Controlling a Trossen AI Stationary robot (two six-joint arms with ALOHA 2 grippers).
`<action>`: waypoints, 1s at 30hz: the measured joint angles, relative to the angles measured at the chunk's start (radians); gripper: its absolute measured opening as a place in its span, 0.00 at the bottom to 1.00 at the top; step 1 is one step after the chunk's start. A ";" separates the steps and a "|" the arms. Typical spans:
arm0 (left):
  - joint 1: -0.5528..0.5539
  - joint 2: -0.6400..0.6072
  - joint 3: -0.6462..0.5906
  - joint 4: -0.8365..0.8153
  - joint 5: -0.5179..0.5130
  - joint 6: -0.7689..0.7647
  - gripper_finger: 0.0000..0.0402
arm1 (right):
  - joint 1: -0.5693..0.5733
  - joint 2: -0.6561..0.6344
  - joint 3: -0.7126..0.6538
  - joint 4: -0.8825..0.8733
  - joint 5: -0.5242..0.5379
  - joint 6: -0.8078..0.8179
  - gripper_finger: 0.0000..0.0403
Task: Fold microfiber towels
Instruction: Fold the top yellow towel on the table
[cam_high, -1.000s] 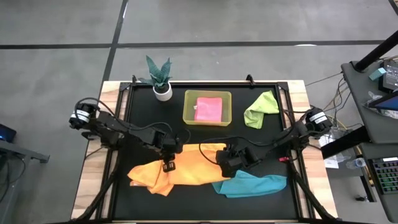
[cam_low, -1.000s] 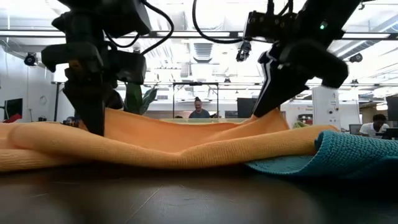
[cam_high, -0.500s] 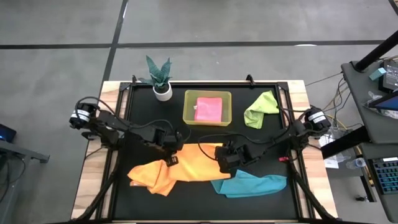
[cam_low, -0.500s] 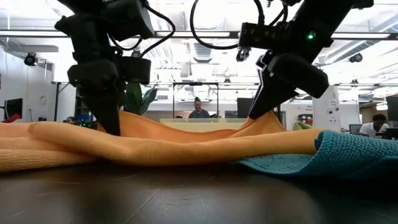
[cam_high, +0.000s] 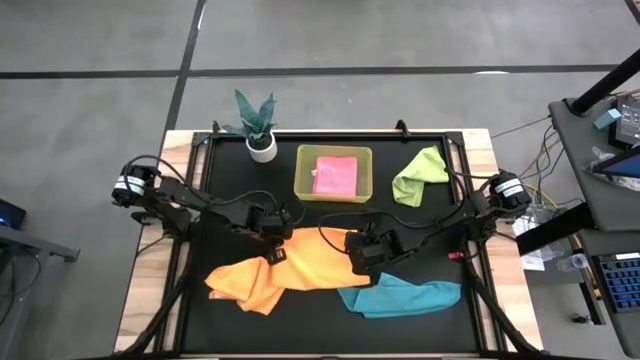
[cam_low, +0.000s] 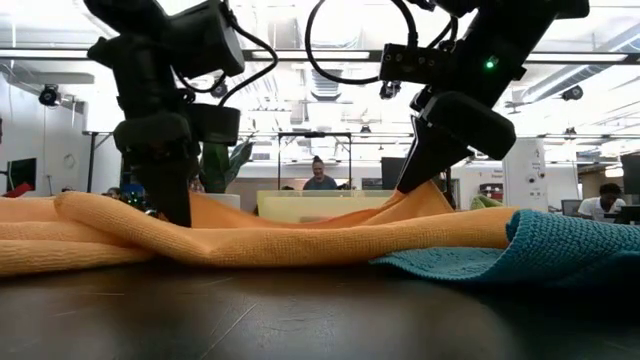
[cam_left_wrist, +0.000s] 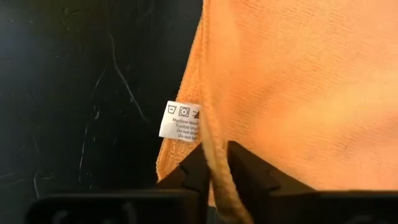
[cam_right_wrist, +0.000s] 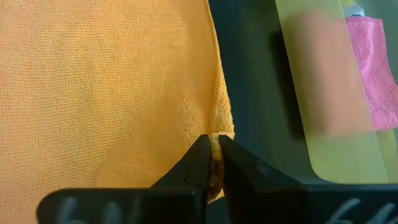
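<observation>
- My left gripper (cam_high: 275, 254) is low over the black mat (cam_high: 220, 310), at the left-hand corner of the orange towel (cam_high: 300, 268). My left wrist view shows the hem running between my two fingers (cam_left_wrist: 249, 177) beside the white care label (cam_left_wrist: 181, 121); I cannot tell whether they are pinching it or just letting go.
- The orange towel lies across the middle of the mat. Its left part is bunched and doubled over; in the low view it sits in soft rolls rather than flat layers. I judge this fold as begun, not finished.
- My right gripper (cam_high: 357, 262) is clamped on the towel's other far corner; my right wrist view shows the fingers (cam_right_wrist: 199, 163) tight together on the hem, and the low view shows the cloth tented up beneath it.
- The teal towel (cam_high: 400, 297) lies crumpled on the near right of the mat, touching the orange one's edge. Unfolded.
- The pink towel (cam_high: 335, 175) lies flat and squared inside the yellow-green bin (cam_high: 303, 188) at the back. I count that one as done.
- The lime green towel (cam_high: 420, 175) sits heaped right of the bin, apart from it. Unfolded.
- Assessment: one towel finished and binned, one in hand, at least two untouched. I see only a single orange-coloured mass and cannot say whether it is one cloth or two. The task is well short of halfway.
</observation>
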 joint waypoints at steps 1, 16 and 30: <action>0.000 0.000 -0.002 0.000 0.000 -0.002 0.16 | 0.000 0.000 0.000 0.000 0.000 0.000 0.07; -0.001 -0.052 0.063 -0.189 0.012 0.029 0.47 | -0.032 -0.047 0.002 -0.097 0.005 -0.006 0.36; -0.131 -0.069 -0.006 0.209 0.084 0.015 0.47 | -0.016 0.043 -0.090 0.416 -0.134 -0.159 0.07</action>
